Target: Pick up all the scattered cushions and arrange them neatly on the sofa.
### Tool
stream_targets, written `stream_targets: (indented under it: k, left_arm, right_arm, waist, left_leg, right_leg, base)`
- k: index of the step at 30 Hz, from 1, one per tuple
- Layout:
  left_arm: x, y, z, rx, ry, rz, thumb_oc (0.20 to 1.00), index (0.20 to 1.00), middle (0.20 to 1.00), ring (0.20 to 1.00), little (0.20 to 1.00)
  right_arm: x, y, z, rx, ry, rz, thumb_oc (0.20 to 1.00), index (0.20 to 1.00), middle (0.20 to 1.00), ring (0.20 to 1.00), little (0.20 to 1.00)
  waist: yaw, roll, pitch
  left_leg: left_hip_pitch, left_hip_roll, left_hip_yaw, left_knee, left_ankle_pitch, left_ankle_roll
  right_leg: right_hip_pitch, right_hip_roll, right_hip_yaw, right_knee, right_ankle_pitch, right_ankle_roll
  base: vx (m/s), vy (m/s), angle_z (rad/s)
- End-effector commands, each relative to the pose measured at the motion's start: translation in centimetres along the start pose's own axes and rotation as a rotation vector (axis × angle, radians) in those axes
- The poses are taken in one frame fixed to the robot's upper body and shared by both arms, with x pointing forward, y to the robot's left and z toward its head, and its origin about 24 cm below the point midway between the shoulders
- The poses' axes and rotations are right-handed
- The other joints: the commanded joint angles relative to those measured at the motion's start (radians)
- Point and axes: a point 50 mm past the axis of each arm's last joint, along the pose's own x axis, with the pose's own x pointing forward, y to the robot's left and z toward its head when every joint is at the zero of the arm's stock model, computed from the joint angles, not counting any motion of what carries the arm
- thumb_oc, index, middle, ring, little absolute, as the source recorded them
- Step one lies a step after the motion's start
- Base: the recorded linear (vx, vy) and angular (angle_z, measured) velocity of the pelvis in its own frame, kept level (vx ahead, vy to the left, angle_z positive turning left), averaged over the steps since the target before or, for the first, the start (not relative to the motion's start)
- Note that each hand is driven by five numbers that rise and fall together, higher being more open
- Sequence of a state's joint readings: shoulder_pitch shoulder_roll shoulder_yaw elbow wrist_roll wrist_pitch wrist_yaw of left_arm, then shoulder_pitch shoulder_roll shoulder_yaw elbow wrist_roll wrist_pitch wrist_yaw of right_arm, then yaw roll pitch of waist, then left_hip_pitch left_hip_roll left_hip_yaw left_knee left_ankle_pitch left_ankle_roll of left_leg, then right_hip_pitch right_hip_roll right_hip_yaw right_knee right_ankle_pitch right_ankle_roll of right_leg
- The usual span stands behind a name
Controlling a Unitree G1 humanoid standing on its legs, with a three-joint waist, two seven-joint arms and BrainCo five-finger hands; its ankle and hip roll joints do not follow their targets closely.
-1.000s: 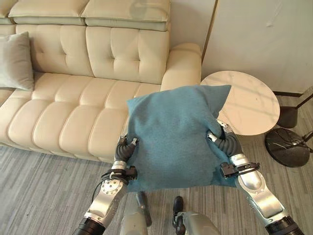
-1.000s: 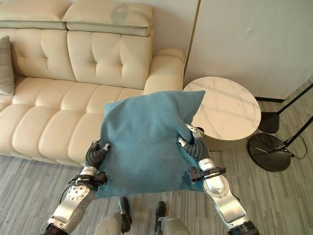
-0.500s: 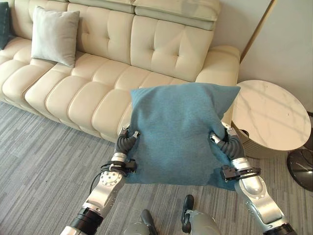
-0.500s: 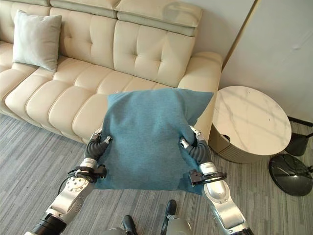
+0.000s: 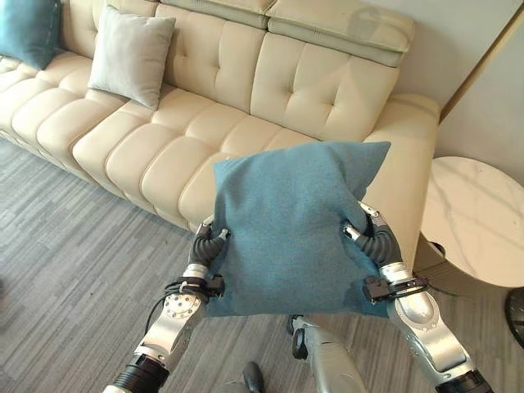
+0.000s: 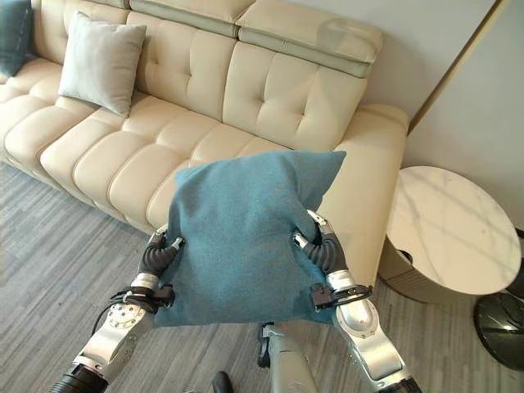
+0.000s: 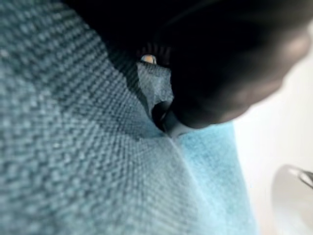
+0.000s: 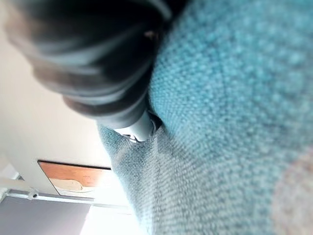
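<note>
Teal woven cushion (image 5: 291,225) is off the floor, carried between our two hands in front of the cream sofa (image 5: 246,123), over the grey plank floor (image 5: 74,246) just short of the seat edge. It hangs roughly upright, its top right corner pointing toward the sofa arm.

Left hand (image 5: 209,246) sits at the cushion's left edge, right hand (image 5: 368,237) at its right edge; both press into the fabric from the sides. In each wrist view the fingers are buried in or behind the cloth, so we cannot tell whether they curl round it or only squeeze it flat.

Progress, as we judge it: a grey cushion (image 5: 131,56) leans against the backrest, and a second teal cushion (image 5: 31,31) stands further left. The carried one is not yet placed; the seat section nearest the sofa arm looks free for it.

Round marble side table (image 5: 475,225) stands right of the sofa arm, well clear.
</note>
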State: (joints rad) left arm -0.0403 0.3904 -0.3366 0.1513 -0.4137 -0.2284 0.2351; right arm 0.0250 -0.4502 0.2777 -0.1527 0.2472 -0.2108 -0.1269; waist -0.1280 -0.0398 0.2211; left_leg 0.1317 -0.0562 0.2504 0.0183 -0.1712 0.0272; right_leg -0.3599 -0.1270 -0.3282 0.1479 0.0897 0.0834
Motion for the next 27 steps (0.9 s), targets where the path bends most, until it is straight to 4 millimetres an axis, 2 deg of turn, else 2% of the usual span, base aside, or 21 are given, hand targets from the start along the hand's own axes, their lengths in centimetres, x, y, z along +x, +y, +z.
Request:
stream_targets:
  k: [1, 3, 4, 5, 6, 7, 11, 12, 14, 15, 16, 17, 18, 21, 22, 23, 27]
  left_arm:
    - [0.5, -5.9, 5.9, -0.089, -0.316, -0.311, 0.2, 0.2, 0.2, 0.2, 0.2]
    - [0.4, -6.0, 5.7, -0.1, -0.306, -0.313, 0.2, 0.2, 0.2, 0.2, 0.2]
    - [0.3, -5.9, 5.5, -0.108, -0.296, -0.315, 0.2, 0.2, 0.2, 0.2, 0.2]
    - [0.4, -5.8, 5.5, -0.115, -0.296, -0.308, 0.2, 0.2, 0.2, 0.2, 0.2]
    - [0.4, -5.8, 5.5, -0.115, -0.296, -0.308, 0.2, 0.2, 0.2, 0.2, 0.2]
    - [0.5, -6.0, 5.3, -0.109, -0.284, -0.316, 0.2, 0.2, 0.2, 0.2, 0.2]
    - [0.3, -6.0, 5.4, -0.099, -0.287, -0.333, 0.2, 0.2, 0.2, 0.2, 0.2]
    - [0.2, -6.0, 5.4, -0.094, -0.287, -0.34, 0.2, 0.2, 0.2, 0.2, 0.2]
    - [0.1, -5.9, 5.4, -0.097, -0.286, -0.334, 0.2, 0.2, 0.2, 0.2, 0.2]
    - [0.1, -5.8, 5.5, -0.105, -0.289, -0.319, 0.2, 0.2, 0.2, 0.2, 0.2]
    - [0.1, -5.9, 5.5, -0.115, -0.293, -0.317, 0.2, 0.2, 0.2, 0.2, 0.2]
    - [0.1, -5.9, 5.5, -0.114, -0.294, -0.318, 0.2, 0.2, 0.2, 0.2, 0.2]
    - [0.1, -6.2, 5.6, -0.13, -0.295, -0.323, 0.2, 0.2, 0.2, 0.2, 0.2]
    - [0.1, -6.5, 5.3, -0.126, -0.283, -0.332, 0.2, 0.2, 0.2, 0.2, 0.2]
    - [0.2, -6.3, 5.3, -0.12, -0.284, -0.339, 0.2, 0.2, 0.2, 0.2, 0.2]
    - [0.3, -6.0, 5.4, -0.099, -0.288, -0.337, 0.2, 0.2, 0.2, 0.2, 0.2]
    - [0.7, -5.0, 5.6, -0.065, -0.299, -0.299, 0.2, 0.2, 0.2, 0.2, 0.2]
  right_arm:
    - [1.3, 2.8, 4.9, 0.102, -0.296, 0.164, 0.2, 0.2, 0.2, 0.2, 0.2]
    - [1.1, 2.2, 4.9, 0.082, -0.297, 0.15, 0.2, 0.2, 0.2, 0.2, 0.2]
    - [0.8, 1.7, 4.8, 0.065, -0.286, 0.145, 0.2, 0.2, 0.2, 0.2, 0.2]
    - [0.7, 1.4, 4.7, 0.055, -0.281, 0.136, 0.2, 0.2, 0.2, 0.2, 0.2]
    - [0.7, 1.4, 4.7, 0.055, -0.281, 0.136, 0.2, 0.2, 0.2, 0.2, 0.2]
    - [0.5, 0.9, 4.6, 0.039, -0.268, 0.13, 0.2, 0.2, 0.2, 0.2, 0.2]
    - [0.3, 0.7, 4.6, 0.033, -0.269, 0.13, 0.2, 0.2, 0.2, 0.2, 0.2]
    - [0.1, 0.6, 4.4, 0.035, -0.257, 0.116, 0.2, 0.2, 0.2, 0.2, 0.2]
    - [0.0, 0.7, 4.2, 0.051, -0.252, 0.109, 0.2, 0.2, 0.2, 0.2, 0.2]
    - [0.0, 0.8, 4.1, 0.059, -0.247, 0.105, 0.2, 0.2, 0.2, 0.2, 0.2]
    - [0.0, 0.7, 4.0, 0.058, -0.24, 0.101, 0.2, 0.2, 0.2, 0.2, 0.2]
    - [0.0, 0.7, 4.0, 0.058, -0.241, 0.1, 0.2, 0.2, 0.2, 0.2, 0.2]
    - [-0.1, 0.4, 3.7, 0.056, -0.227, 0.082, 0.2, 0.2, 0.2, 0.2, 0.2]
    - [-0.1, 0.3, 3.4, 0.049, -0.211, 0.085, 0.2, 0.2, 0.2, 0.2, 0.2]
    - [0.2, 0.5, 3.5, 0.045, -0.215, 0.094, 0.2, 0.2, 0.2, 0.2, 0.2]
    - [0.5, 0.8, 3.5, 0.039, -0.217, 0.102, 0.2, 0.2, 0.2, 0.2, 0.2]
    - [1.7, 1.5, 3.9, 0.037, -0.247, 0.114, 0.2, 0.2, 0.2, 0.2, 0.2]
  waist:
    - [-0.026, -0.007, -0.046]
    - [-0.035, 0.006, -0.057]
    - [-0.042, 0.016, -0.068]
    - [-0.045, 0.015, -0.066]
    - [-0.044, 0.016, -0.066]
    - [-0.049, 0.01, -0.071]
    - [-0.042, -0.003, -0.077]
    - [-0.036, -0.024, -0.076]
    - [-0.018, -0.037, -0.069]
    - [0.003, -0.042, -0.063]
    - [0.009, -0.042, -0.06]
    - [0.009, -0.042, -0.062]
    - [0.016, -0.033, -0.062]
    - [0.008, -0.021, -0.079]
    - [0.006, -0.023, -0.083]
    - [0.01, -0.026, -0.092]
    - [0.029, -0.027, -0.092]
  left_leg:
    - [-0.01, -0.039, -0.01, 0.144, -0.059, -0.03]
    - [-0.018, -0.013, 0.016, 0.239, -0.024, -0.076]
    - [-0.036, 0.019, 0.044, 0.327, 0.03, -0.122]
    - [-0.053, 0.036, 0.054, 0.375, 0.074, -0.149]
    - [-0.053, 0.038, 0.054, 0.378, 0.073, -0.15]
    - [-0.084, 0.087, 0.087, 0.339, 0.048, -0.127]
    - [-0.126, 0.094, 0.07, 0.282, 0.001, -0.1]
    - [-0.185, 0.128, 0.048, 0.228, 0.012, -0.095]
    - [-0.226, 0.149, -0.005, 0.181, 0.066, -0.103]
    - [-0.263, 0.166, -0.093, 0.116, 0.141, -0.121]
    - [-0.274, 0.177, -0.127, 0.099, 0.155, -0.128]
    - [-0.276, 0.176, -0.127, 0.095, 0.16, -0.127]
    - [-0.287, 0.183, -0.178, 0.048, 0.182, -0.133]
    - [-0.255, 0.177, -0.158, 0.024, 0.187, -0.128]
    - [-0.249, 0.154, -0.147, 0.031, 0.174, -0.107]
    - [-0.229, 0.139, -0.106, 0.021, 0.162, -0.093]
    - [-0.201, 0.12, -0.039, 0.011, 0.141, -0.065]
  right_leg:
    - [0.093, 0.025, 0.012, -0.012, -0.057, 0.031]
    - [0.134, 0.029, -0.014, -0.025, -0.058, 0.013]
    - [0.171, 0.046, -0.011, -0.047, -0.072, -0.005]
    - [0.194, 0.053, -0.003, -0.062, -0.082, -0.016]
    - [0.195, 0.055, -0.003, -0.064, -0.081, -0.016]
    - [0.236, 0.058, 0.02, -0.106, -0.107, -0.018]
    - [0.245, 0.049, 0.059, -0.115, -0.117, -0.006]
    - [0.267, 0.038, 0.098, -0.124, -0.127, 0.0]
    - [0.282, 0.046, 0.143, -0.127, -0.135, 0.0]
    - [0.294, 0.059, 0.196, -0.125, -0.142, 0.0]
    - [0.305, 0.061, 0.216, -0.124, -0.15, 0.002]
    - [0.302, 0.06, 0.215, -0.125, -0.148, 0.002]
    - [0.321, 0.06, 0.262, -0.109, -0.172, 0.007]
    - [0.324, 0.05, 0.294, -0.092, -0.174, 0.017]
    - [0.318, 0.037, 0.325, -0.071, -0.17, 0.025]
    - [0.309, 0.016, 0.334, -0.046, -0.166, 0.042]
    - [0.272, -0.006, 0.338, 0.011, -0.157, 0.065]
  base:
    - [0.33, -0.079, 0.53]
    - [0.37, -0.114, 0.45]
    - [0.38, -0.136, 0.09]
    - [0.25, -0.099, -0.11]
    - [0.26, -0.034, -0.17]
    - [0.18, 0.002, -0.29]
    - [0.15, 0.053, -0.26]
    - [0.21, 0.095, -0.52]
    - [0.24, 0.098, -0.83]
    - [0.28, 0.137, -1.21]
    - [0.21, 0.124, -1.37]
    - [0.29, 0.24, -0.99]
    - [0.21, 0.199, -1.06]
    - [0.28, 0.322, -0.79]
    - [0.36, 0.455, -1.05]
    - [0.26, 0.334, -0.89]
    - [0.14, 0.189, -0.7]
